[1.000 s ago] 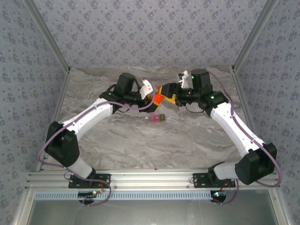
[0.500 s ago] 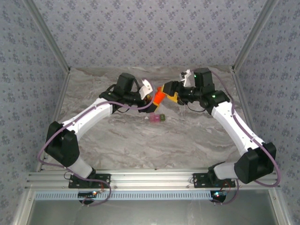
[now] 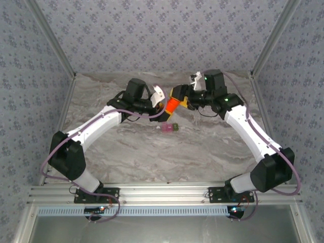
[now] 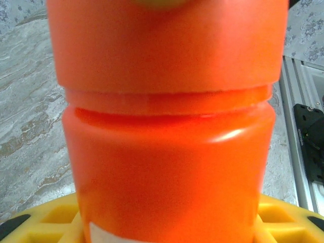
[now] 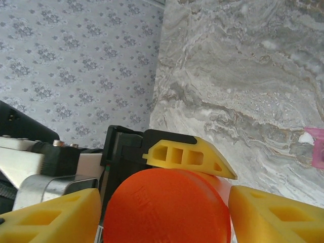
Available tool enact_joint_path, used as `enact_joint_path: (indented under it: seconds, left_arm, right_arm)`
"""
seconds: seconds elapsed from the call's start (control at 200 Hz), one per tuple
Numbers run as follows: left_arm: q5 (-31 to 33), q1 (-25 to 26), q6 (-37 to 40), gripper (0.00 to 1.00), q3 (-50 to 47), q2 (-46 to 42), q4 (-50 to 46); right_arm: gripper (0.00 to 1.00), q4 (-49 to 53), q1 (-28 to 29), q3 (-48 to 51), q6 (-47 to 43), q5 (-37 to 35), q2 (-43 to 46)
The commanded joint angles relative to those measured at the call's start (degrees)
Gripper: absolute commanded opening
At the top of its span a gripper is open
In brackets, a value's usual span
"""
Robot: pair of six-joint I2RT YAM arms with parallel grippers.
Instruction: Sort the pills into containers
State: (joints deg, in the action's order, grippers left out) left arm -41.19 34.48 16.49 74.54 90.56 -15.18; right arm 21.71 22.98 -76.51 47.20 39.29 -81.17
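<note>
An orange-red bottle (image 3: 172, 106) hangs above the middle of the table at the back, and my left gripper (image 3: 165, 107) is shut on its body. In the left wrist view the bottle (image 4: 167, 152) looms very close, with yellow fingers (image 4: 40, 223) low on either side. My right gripper (image 3: 182, 99) meets it from the right, its yellow fingers (image 5: 55, 217) still open on either side of the round cap (image 5: 164, 207). The containers (image 3: 169, 128), a tiny pink and olive box, lie on the table just below the bottle; their pink edge (image 5: 318, 148) also shows. The pills are hidden.
The marble table (image 3: 152, 152) stretches toward the near rail (image 3: 162, 195). Patterned walls (image 3: 162, 35) close in the back and both sides. A finger (image 5: 188, 156) of the left gripper lies across the bottle in the right wrist view.
My right wrist has shifted a little left and back while staying at the cap. The bottle has tipped slightly. The left arm and the containers have not moved.
</note>
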Motion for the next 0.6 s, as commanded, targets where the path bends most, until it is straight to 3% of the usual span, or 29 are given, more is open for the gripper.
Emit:
enact_joint_path:
  seconds: [0.0,0.215,0.38,0.485,0.6]
  left_arm:
    - [-2.14,-0.11,1.09,0.00,2.52,0.23,1.06]
    - [-1.97,-0.05,1.10,0.00,2.65,0.39,1.04]
    - [-1.88,-0.18,1.17,0.00,2.66,0.27,0.96]
    - [-2.10,-0.20,1.10,0.00,2.71,0.36,0.98]
    - [-2.73,-0.20,1.26,0.00,2.91,0.49,0.31]
  right_arm:
    - [0.69,1.25,0.79,-1.02,0.35,-0.70,-0.27]
    - [0.58,2.87,1.08,0.11,-1.37,-0.84,-0.05]
    - [0.42,5.95,1.08,0.31,-4.88,0.32,0.31]
    - [0.37,6.51,0.28,0.02,-10.60,3.06,-0.17]
    - [0.38,4.67,-1.36,-0.64,-24.28,7.68,-0.42]
